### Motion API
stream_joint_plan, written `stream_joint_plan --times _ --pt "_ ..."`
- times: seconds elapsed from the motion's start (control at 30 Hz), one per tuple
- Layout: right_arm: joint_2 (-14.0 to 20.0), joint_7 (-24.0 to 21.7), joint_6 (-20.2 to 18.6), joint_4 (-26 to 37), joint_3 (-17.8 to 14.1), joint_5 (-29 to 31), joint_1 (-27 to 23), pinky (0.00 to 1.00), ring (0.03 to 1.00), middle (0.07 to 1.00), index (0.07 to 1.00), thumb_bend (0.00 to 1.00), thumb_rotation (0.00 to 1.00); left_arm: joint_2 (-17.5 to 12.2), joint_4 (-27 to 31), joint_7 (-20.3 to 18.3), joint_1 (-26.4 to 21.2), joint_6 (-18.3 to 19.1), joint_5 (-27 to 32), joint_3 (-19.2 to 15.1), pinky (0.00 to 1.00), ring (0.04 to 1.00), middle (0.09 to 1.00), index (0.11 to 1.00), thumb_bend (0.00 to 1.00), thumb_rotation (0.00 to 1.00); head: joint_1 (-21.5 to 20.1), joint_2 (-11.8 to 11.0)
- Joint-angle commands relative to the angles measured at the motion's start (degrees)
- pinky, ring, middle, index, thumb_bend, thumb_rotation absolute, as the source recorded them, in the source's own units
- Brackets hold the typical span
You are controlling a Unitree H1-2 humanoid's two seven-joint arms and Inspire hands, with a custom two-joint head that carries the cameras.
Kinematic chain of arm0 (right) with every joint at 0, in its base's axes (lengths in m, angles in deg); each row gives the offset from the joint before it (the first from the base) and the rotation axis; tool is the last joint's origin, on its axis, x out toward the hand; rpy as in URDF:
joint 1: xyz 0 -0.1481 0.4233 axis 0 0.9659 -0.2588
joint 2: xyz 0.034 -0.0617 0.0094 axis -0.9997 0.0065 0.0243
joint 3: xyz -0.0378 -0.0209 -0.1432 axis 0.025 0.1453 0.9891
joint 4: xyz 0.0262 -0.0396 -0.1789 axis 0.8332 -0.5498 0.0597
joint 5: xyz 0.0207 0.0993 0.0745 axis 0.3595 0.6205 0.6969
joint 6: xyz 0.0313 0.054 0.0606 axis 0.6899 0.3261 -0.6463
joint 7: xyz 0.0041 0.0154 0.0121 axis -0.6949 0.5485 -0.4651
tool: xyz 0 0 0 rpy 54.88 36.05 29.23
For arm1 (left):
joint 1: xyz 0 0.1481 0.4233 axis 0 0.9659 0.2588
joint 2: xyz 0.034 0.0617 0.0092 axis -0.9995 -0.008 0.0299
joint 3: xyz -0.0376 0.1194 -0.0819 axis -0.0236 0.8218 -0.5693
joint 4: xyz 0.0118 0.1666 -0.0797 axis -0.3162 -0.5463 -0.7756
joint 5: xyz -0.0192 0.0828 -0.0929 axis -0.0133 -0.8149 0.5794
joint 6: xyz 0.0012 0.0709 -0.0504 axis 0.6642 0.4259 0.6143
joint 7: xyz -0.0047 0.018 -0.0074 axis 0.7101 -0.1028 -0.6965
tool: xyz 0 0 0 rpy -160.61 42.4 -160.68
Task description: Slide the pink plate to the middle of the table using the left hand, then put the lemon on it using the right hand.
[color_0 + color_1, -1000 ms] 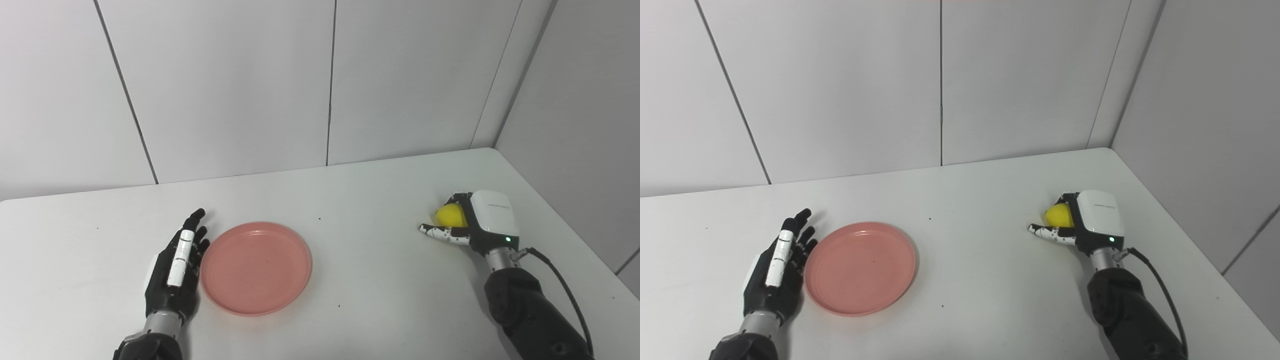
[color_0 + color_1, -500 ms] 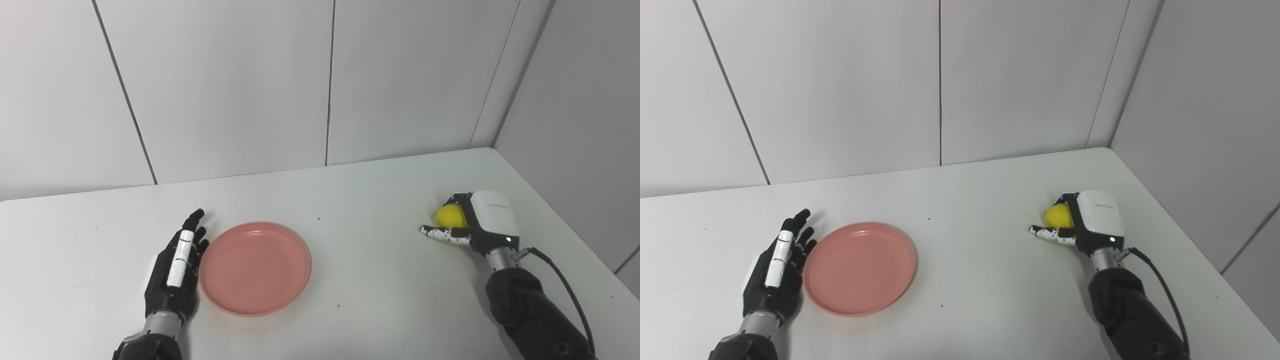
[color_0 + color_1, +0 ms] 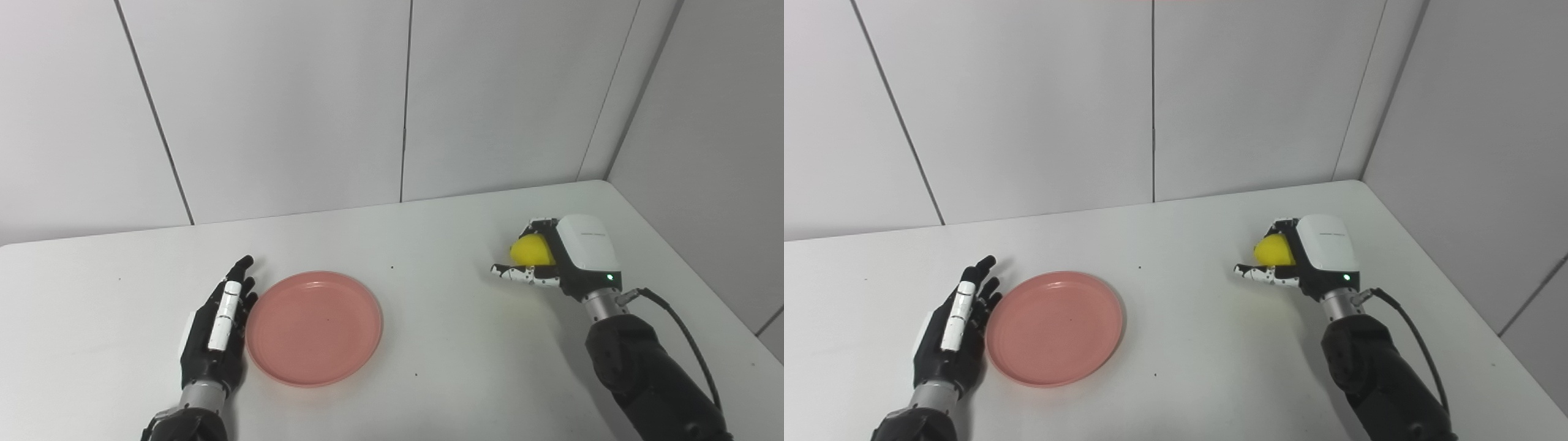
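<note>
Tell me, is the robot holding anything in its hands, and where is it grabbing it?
The right hand holds the lemon, fingers curled over its top and thumb under it. The left hand holds nothing; it lies open beside the pink plate.

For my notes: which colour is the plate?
Pink; the plate shows best in the left eye view.

Pink plate; yellow lemon; white table.

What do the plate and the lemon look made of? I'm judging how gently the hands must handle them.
The pink plate looks like moulded plastic: even matte colour, thin raised rim, soft sheen and no glaze. The lemon, held in the right hand, is a smooth, uniformly bright yellow; that suggests a plastic or foam replica, though real fruit cannot be ruled out.
</note>
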Motion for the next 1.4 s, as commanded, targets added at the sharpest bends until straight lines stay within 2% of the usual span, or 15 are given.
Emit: stream_joint_plan --times 0.0,0.17,0.43,0.5,0.57,0.6,0.67,0.7,0.73,0.9,1.0,1.13,1.37 --pt "1.8 0.6 1.4 3.0 -1.0 -1.0 -2.4 0.12 0.174 0.238 0.266 0.59 0.57 1.1 0.0 0.3 0.1 0.7 -0.8 0.9 0.98 0.981 1.000 0.825 0.66 0.70 0.5 0.1" --pt "1.9 -1.5 0.9 6.5 -1.5 -1.4 -2.5 0.13 0.178 0.241 0.261 0.59 0.56 2.4 0.7 1.6 0.5 0.6 -2.0 1.5 0.99 0.982 1.000 0.825 0.62 0.70 3.0 -0.1" --pt "1.7 -4.1 1.6 10.0 -2.8 -0.9 -2.1 0.12 0.170 0.235 0.262 0.60 0.62 3.7 1.0 3.1 1.2 -0.4 -5.1 3.2 0.90 0.940 0.974 0.810 0.59 0.73 6.5 -0.4" --pt "1.6 -4.8 1.5 11.1 -2.9 -1.2 -1.9 0.12 0.171 0.237 0.262 0.60 0.62 4.1 1.0 3.7 1.4 -0.4 -6.1 3.6 0.85 0.926 0.963 0.807 0.59 0.73 7.2 -0.5" --pt "1.5 -5.1 1.8 12.0 -2.9 -1.4 -1.8 0.12 0.170 0.235 0.257 0.60 0.62 4.3 0.6 4.5 1.5 -1.0 -7.1 4.1 0.68 0.901 0.942 0.804 0.59 0.73 8.2 -0.8" --pt "1.4 -5.2 1.9 12.4 -2.9 -1.6 -1.7 0.12 0.170 0.236 0.256 0.60 0.63 4.5 0.6 4.7 1.6 -1.1 -7.5 4.2 0.65 0.892 0.932 0.801 0.60 0.72 8.9 -1.0" --pt "1.2 -5.5 1.8 13.4 -2.8 -2.0 -1.6 0.12 0.174 0.244 0.274 0.60 0.62 4.9 0.2 5.0 1.7 -1.4 -8.1 4.3 0.74 0.886 0.923 0.800 0.61 0.72 10.1 -1.2" --pt "1.1 -5.6 2.1 13.8 -2.8 -1.8 -1.6 0.13 0.174 0.245 0.282 0.60 0.61 5.2 0.0 5.2 1.8 -1.5 -8.3 4.3 0.86 0.878 0.912 0.793 0.62 0.72 10.6 -1.3" --pt "1.1 -5.6 2.3 14.0 -2.8 -1.8 -1.6 0.13 0.173 0.245 0.282 0.59 0.59 5.4 -0.2 5.5 1.8 -1.7 -8.7 4.3 0.91 0.866 0.899 0.779 0.63 0.72 11.6 -1.4" --pt "0.7 -6.1 2.9 14.9 -2.5 -1.1 -2.2 0.13 0.172 0.242 0.275 0.59 0.56 6.7 0.1 5.9 2.3 -0.9 -9.5 5.0 0.93 0.870 0.900 0.764 0.61 0.72 15.0 -1.5" --pt "0.6 -6.4 3.3 15.1 -2.3 -1.0 -2.8 0.12 0.171 0.242 0.273 0.58 0.49 7.5 0.1 6.4 2.3 -0.6 -9.2 5.1 0.91 0.885 0.913 0.762 0.60 0.71 16.6 -1.6" --pt "-0.1 -7.6 3.7 14.8 -1.9 -0.6 -4.1 0.12 0.170 0.243 0.281 0.58 0.47 8.4 -0.4 6.9 2.4 -1.3 -8.3 4.8 0.85 0.884 0.903 0.752 0.61 0.68 17.3 -1.8" --pt "-0.9 -8.7 4.4 13.9 -0.2 -1.4 -6.5 0.13 0.177 0.247 0.294 0.58 0.50 8.6 -0.6 6.8 2.4 -1.2 -7.5 4.7 0.86 0.899 0.914 0.761 0.62 0.70 17.3 -1.8"
